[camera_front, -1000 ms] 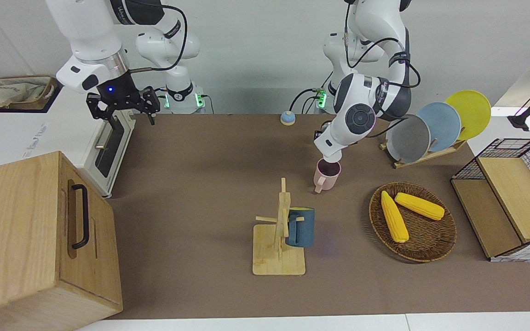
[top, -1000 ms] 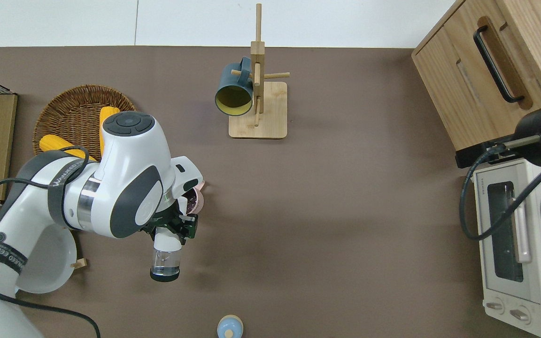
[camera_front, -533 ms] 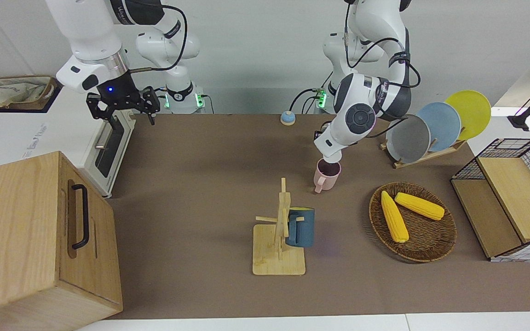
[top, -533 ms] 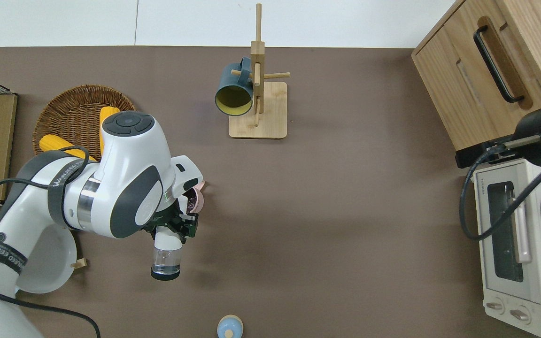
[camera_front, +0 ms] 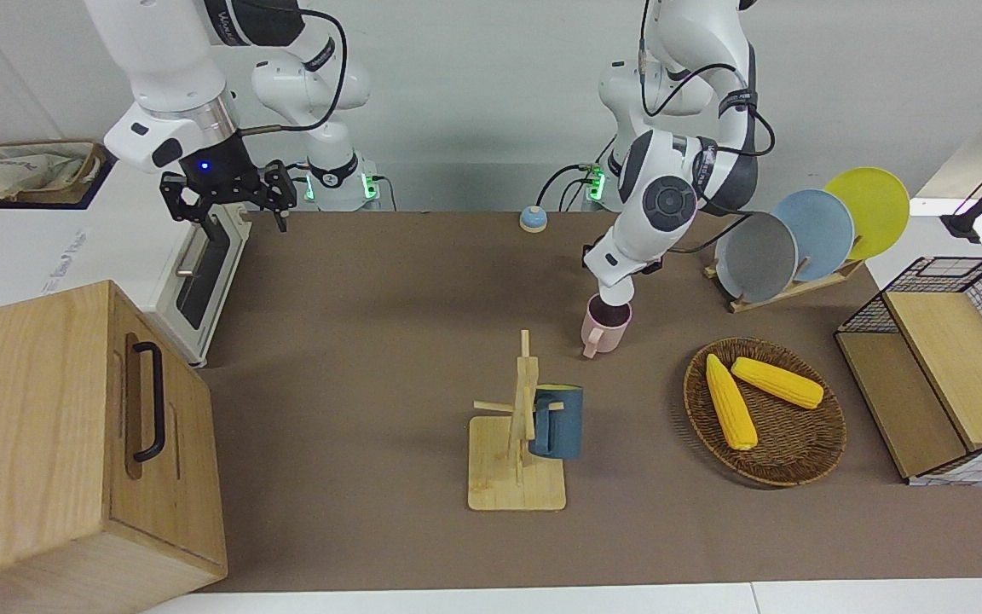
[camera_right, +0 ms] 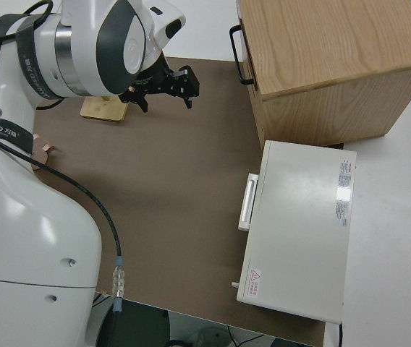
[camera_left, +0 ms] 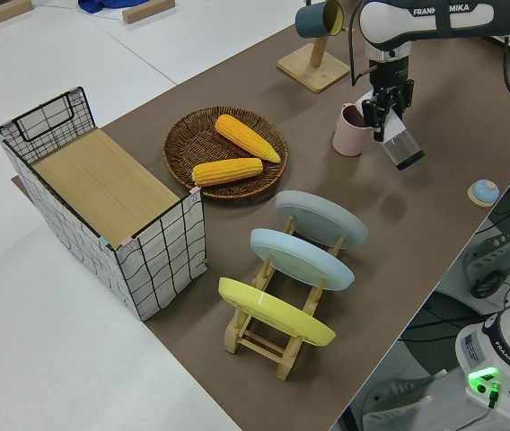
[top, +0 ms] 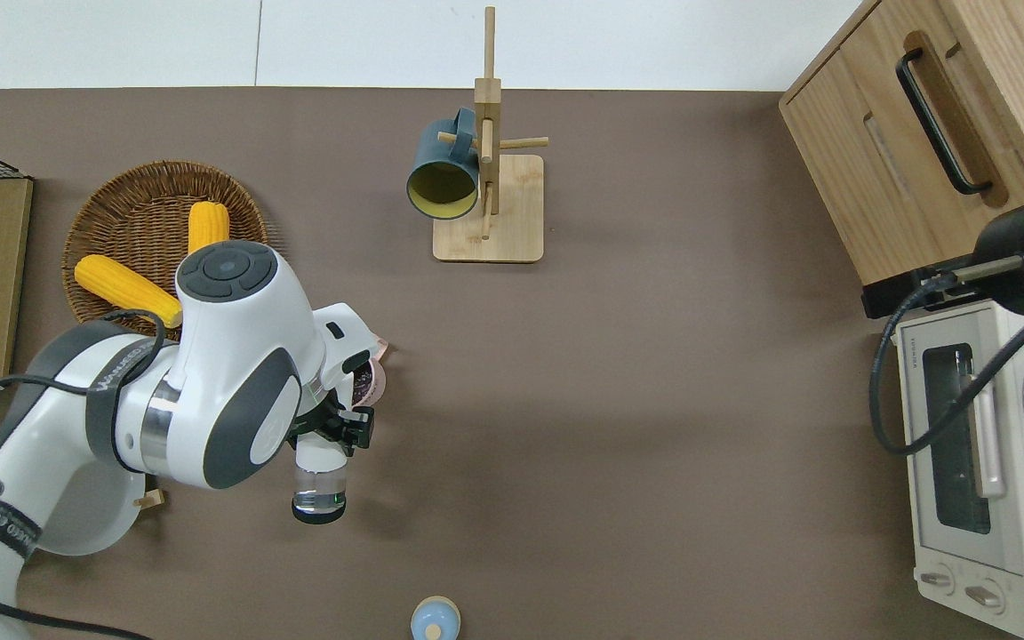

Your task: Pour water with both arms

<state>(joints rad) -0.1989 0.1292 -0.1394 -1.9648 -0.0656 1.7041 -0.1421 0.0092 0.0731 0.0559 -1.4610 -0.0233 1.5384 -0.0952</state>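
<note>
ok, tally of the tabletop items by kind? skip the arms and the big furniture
Plates: 3 — grey, blue, yellow
Mugs: 2 — pink, dark blue
Corn cobs: 2
Clear bottle: 1, in the left gripper
Wicker basket: 1
Mug rack: 1
Plate rack: 1
Small light-blue round item: 1
Total: 12

The left arm's wrist hides most of the pink mug just beside the left gripper.
</note>
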